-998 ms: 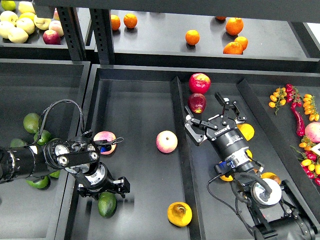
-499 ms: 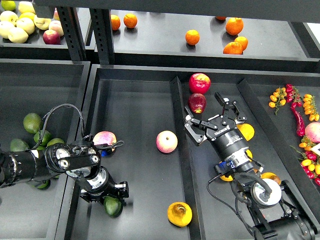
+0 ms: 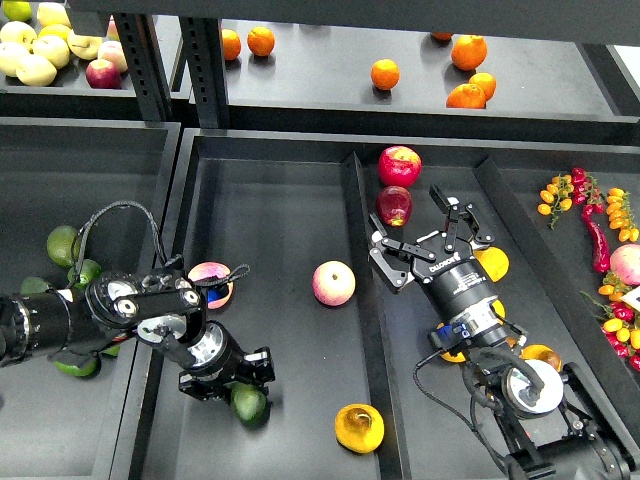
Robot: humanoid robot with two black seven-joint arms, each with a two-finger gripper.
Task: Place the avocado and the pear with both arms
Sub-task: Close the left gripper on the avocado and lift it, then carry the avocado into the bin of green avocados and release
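Note:
The dark green avocado [image 3: 249, 404] sits low in the middle tray [image 3: 280, 210], near its front left. My left gripper [image 3: 233, 378] is down over its top and shut on it; the fingers partly hide it. The golden yellow-orange pear [image 3: 359, 428] with its brown blemish lies on the tray floor to the right of the avocado, by the divider. My right gripper [image 3: 426, 238] is open and empty over the right compartment, just right of a dark red apple [image 3: 394, 206], well behind the pear.
A pink apple [image 3: 333, 283] lies mid-tray; another [image 3: 210, 284] lies behind my left arm. A red apple [image 3: 399, 165] lies at the back. A raised divider [image 3: 362, 300] splits the tray. Green fruits [image 3: 62, 245] fill the left bin. Oranges [image 3: 385, 74] sit on the back shelf, peppers [image 3: 596, 235] at right.
My left gripper has moved right along the tray's front, carrying the avocado toward the pear. The right arm has not moved.

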